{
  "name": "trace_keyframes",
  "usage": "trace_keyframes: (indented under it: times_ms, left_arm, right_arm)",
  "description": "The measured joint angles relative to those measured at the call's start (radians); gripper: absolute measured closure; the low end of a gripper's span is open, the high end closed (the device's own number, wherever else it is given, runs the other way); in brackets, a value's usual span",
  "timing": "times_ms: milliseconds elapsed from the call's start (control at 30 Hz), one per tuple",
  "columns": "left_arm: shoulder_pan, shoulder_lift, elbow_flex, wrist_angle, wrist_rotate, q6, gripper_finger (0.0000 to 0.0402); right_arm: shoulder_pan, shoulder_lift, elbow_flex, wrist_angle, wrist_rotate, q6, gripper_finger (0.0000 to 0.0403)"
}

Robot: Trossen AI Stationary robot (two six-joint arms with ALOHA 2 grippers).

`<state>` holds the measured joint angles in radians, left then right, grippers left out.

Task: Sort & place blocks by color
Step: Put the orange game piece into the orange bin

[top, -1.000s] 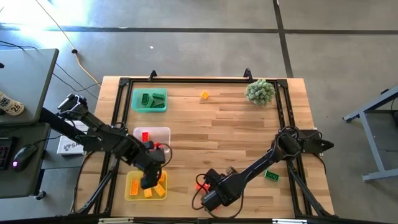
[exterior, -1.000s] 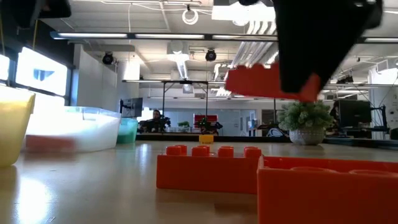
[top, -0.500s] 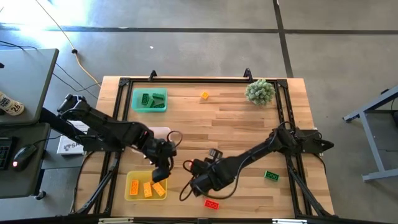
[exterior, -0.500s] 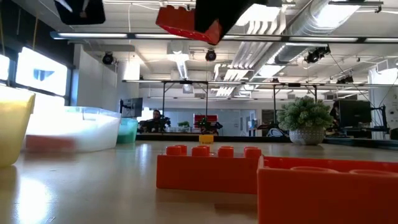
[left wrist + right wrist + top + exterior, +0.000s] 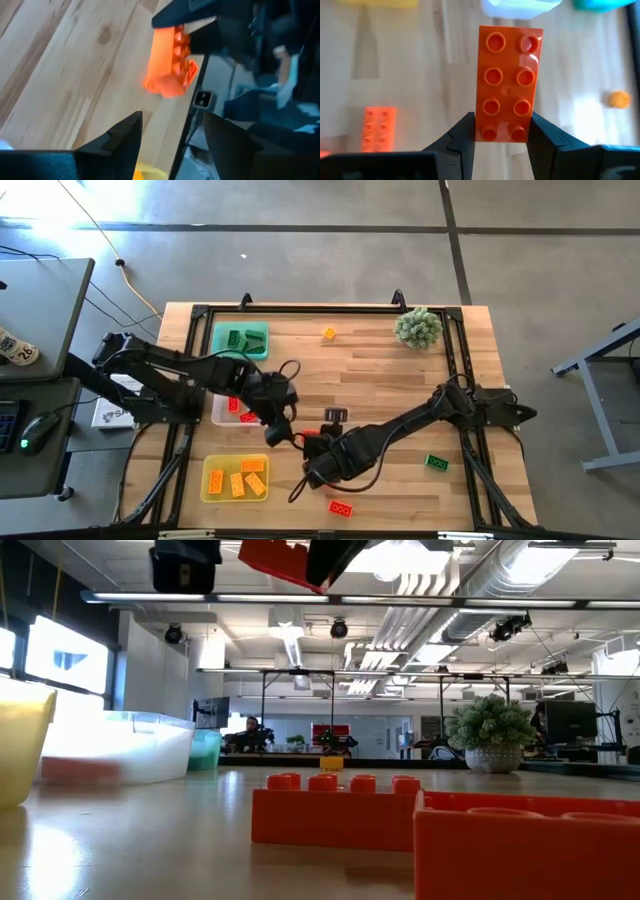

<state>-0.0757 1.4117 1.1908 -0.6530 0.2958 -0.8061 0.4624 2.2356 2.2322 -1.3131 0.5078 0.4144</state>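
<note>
My right gripper [image 5: 308, 448] is shut on a red eight-stud block [image 5: 510, 80], high above the table's middle-left; it also shows at the top of the low view [image 5: 285, 555]. My left gripper [image 5: 277, 430] hangs open and empty just left of it, and its wrist view shows the held block [image 5: 167, 65] ahead of its fingers. Another red block [image 5: 340, 507] lies flat near the front edge. A green block [image 5: 437, 463] lies at the right and an orange one [image 5: 329, 334] at the far middle. My right gripper pinches the red block's two long sides at one end [image 5: 502, 134] between its two fingers. The rest of the block sticks out ahead of the fingertips, studs toward the wrist camera. The block is lifted clear of the table and slightly tilted.
Along the left side stand a green tray [image 5: 262, 340] with green blocks, a clear tray [image 5: 218, 415] with red blocks and a yellow tray [image 5: 210, 480] with orange blocks. A potted plant [image 5: 417, 327] stands at the far right. Two red blocks [image 5: 335, 810] lie close before the low camera.
My right gripper has risen from the front edge with the red block and moved toward the far left, leaving the other red block on the table. My left gripper has moved from above the yellow tray toward the right and far side, close to the held block.
</note>
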Motion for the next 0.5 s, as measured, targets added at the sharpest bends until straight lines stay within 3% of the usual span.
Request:
trace_keyframes:
  times_ms: [500]
  left_arm:
    - [0.087,0.0,0.0,0.073,0.023,-0.055,0.0202]
  right_arm:
    - [-0.031,-0.03,0.0,0.013,0.164,-0.111,0.029]
